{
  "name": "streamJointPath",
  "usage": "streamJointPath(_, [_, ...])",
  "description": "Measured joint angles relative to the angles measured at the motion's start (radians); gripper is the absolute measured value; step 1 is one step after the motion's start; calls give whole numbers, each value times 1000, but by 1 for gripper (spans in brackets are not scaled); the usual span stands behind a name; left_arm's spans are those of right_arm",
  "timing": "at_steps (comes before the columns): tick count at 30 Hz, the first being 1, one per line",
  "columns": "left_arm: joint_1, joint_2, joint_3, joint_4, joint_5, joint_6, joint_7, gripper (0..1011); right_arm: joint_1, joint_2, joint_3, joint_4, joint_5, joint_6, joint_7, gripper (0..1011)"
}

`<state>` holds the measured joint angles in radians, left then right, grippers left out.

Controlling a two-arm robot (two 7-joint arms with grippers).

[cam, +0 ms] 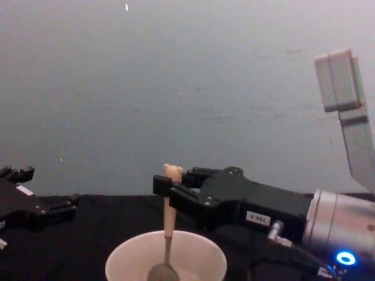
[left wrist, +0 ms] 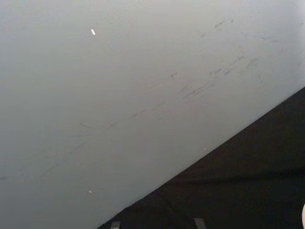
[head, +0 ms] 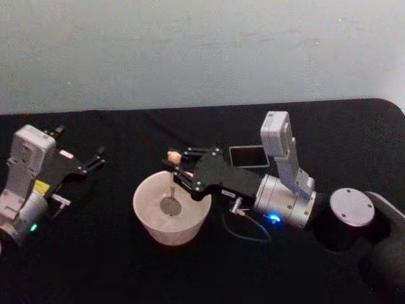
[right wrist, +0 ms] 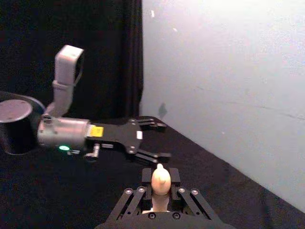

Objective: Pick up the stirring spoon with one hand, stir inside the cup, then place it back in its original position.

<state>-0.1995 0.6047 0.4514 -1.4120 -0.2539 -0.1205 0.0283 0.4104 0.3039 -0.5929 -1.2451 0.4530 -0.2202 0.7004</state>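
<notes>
The cream-white cup (head: 169,233) stands on the black table in front of me. The stirring spoon (head: 171,204) stands upright in it, metal bowl down inside the cup (cam: 196,254) and bear head (cam: 171,171) on top. My right gripper (head: 179,166) reaches in from the right and is shut on the beige handle (cam: 169,218) just under the bear head (right wrist: 159,180). The dark grey square holder (head: 249,147) stands behind the right arm. My left gripper (head: 95,158) rests open at the left, apart from the cup; the right wrist view also shows the left gripper (right wrist: 153,140).
The black cloth covers the table up to a pale wall (head: 202,50) behind. A thin cable (head: 243,233) loops under the right wrist near the cup. The right arm's base (head: 351,209) sits at the right.
</notes>
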Motion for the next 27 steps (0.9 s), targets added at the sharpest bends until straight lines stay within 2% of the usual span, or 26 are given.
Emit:
streamJointPath(16, [0,0,0,0,0,0,0,1001,0,4,32,13,-8,0,-20,212])
streamJointPath(27, [0,0,0,0,0,0,0,1001,-28,36,48,-22,-8,10,-16,212])
